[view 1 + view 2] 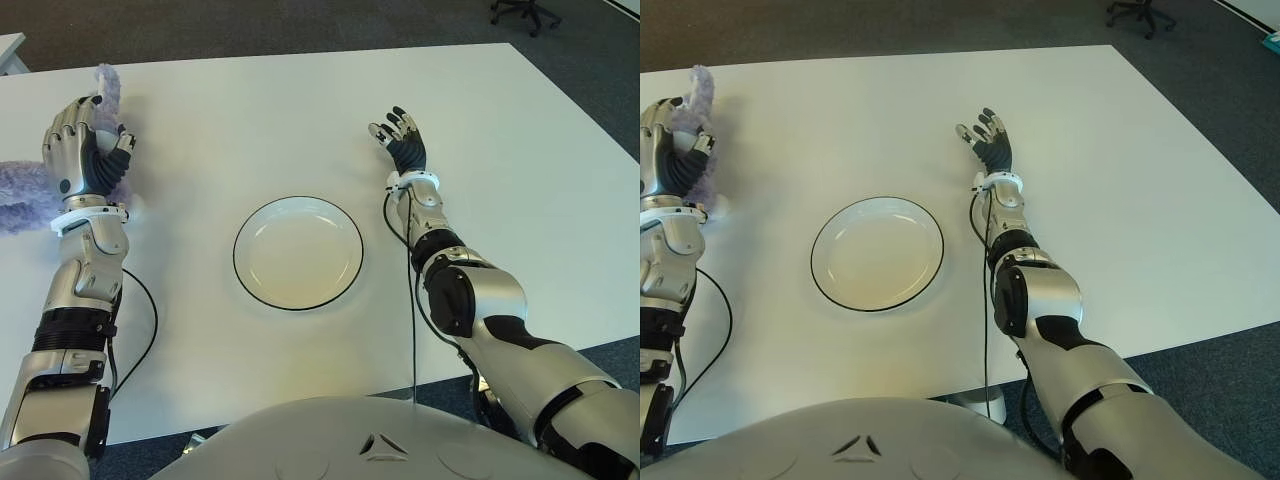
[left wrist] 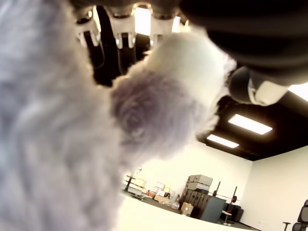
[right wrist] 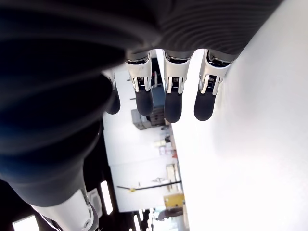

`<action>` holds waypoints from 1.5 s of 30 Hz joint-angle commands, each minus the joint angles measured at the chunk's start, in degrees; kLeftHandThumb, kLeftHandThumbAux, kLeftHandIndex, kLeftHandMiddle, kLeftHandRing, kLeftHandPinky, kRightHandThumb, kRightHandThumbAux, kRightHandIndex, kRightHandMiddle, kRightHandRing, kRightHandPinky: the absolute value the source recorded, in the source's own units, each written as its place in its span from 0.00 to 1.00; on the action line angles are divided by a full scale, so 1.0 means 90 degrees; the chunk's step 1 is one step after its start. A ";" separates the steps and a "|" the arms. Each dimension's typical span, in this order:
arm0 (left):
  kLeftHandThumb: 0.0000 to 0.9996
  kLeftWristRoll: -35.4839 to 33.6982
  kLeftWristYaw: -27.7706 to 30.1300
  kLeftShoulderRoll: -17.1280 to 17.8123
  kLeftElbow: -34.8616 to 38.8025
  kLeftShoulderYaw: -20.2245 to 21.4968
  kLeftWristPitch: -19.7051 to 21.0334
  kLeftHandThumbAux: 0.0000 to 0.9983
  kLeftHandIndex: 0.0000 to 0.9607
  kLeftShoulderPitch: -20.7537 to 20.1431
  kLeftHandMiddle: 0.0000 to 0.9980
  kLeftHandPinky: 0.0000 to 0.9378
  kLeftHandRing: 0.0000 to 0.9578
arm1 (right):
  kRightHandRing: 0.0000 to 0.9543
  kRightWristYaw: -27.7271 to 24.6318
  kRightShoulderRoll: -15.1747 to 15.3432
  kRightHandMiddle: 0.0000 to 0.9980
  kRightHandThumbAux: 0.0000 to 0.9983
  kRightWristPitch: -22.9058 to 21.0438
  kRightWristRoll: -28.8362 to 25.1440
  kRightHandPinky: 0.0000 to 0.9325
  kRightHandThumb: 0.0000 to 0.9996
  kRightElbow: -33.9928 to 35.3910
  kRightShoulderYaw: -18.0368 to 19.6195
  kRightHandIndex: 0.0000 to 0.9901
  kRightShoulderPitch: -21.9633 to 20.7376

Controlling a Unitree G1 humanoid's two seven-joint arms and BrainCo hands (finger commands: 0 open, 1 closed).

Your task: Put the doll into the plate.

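Note:
A fluffy purple doll [image 1: 22, 195] lies at the far left of the white table [image 1: 250, 110], one tuft [image 1: 108, 84] sticking up past my left hand [image 1: 88, 145]. That hand's fingers are curled around the doll, whose fur [image 2: 159, 96] fills the left wrist view under the fingers [image 2: 120, 29]. An empty white plate [image 1: 298, 252] with a dark rim sits in the middle of the table, well to the right of the doll. On the plate's far right side, my right hand [image 1: 400, 135] shows with fingers [image 3: 172, 103] spread and holding nothing.
Black cables run along both forearms, one on the left [image 1: 150, 320] and one on the right [image 1: 411, 300]. An office chair [image 1: 525, 12] stands on the dark floor beyond the table's far right corner. The table's front edge is close to my body.

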State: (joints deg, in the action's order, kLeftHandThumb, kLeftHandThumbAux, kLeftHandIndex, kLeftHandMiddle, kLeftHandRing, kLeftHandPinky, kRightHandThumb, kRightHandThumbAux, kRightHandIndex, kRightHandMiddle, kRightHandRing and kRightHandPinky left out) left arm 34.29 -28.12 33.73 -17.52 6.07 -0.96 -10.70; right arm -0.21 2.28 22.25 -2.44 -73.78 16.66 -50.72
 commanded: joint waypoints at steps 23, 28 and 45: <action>0.52 -0.0592 0.0304 -0.0002 -0.0914 -0.0094 -0.1051 0.29 0.15 -0.0428 0.16 0.11 0.14 | 0.12 0.0076 -0.0076 0.10 0.80 -0.0404 -0.0025 0.15 0.26 -0.0294 0.0025 0.10 0.0353; 0.56 -0.0727 0.0369 -0.0016 -0.0992 -0.0095 -0.1186 0.31 0.16 -0.0467 0.19 0.16 0.16 | 0.11 0.0071 -0.0075 0.10 0.80 -0.0402 -0.0017 0.15 0.26 -0.0294 0.0016 0.09 0.0349; 0.66 -0.0833 0.0097 -0.0182 -0.1417 -0.0043 -0.1270 0.33 0.46 -0.0706 0.42 0.44 0.41 | 0.11 0.0072 -0.0078 0.10 0.81 -0.0379 -0.0036 0.16 0.28 -0.0288 0.0030 0.10 0.0337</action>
State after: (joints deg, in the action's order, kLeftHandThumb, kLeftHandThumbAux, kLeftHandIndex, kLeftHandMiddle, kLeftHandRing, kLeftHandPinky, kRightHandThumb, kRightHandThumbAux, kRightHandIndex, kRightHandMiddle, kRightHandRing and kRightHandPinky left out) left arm 27.51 -26.61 32.82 -28.92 5.70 -12.69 -16.87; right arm 0.11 2.38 22.25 -2.46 -73.80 16.74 -50.77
